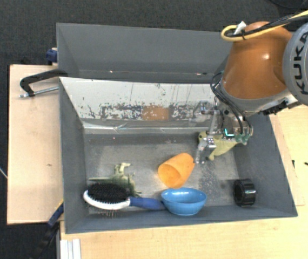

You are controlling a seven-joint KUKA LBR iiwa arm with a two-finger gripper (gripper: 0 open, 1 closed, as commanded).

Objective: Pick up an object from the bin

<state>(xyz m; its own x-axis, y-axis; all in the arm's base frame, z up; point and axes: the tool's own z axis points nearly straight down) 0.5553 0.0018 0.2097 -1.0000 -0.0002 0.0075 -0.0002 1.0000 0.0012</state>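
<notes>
My gripper (207,147) hangs below the arm's orange cover, over the right middle of the bin floor. A small pale yellow thing (221,147) sits right against its tip; I cannot tell whether it is held. An orange cup (176,169) lies on its side just below and left of the gripper, its mouth turned to the lower left. A blue bowl (183,200) stands by the front wall, in front of the cup.
A black round cap (245,192) lies at the front right corner. A blue-handled brush with black bristles (108,197) lies along the front wall at the left. A small pale green thing (123,173) sits just behind it.
</notes>
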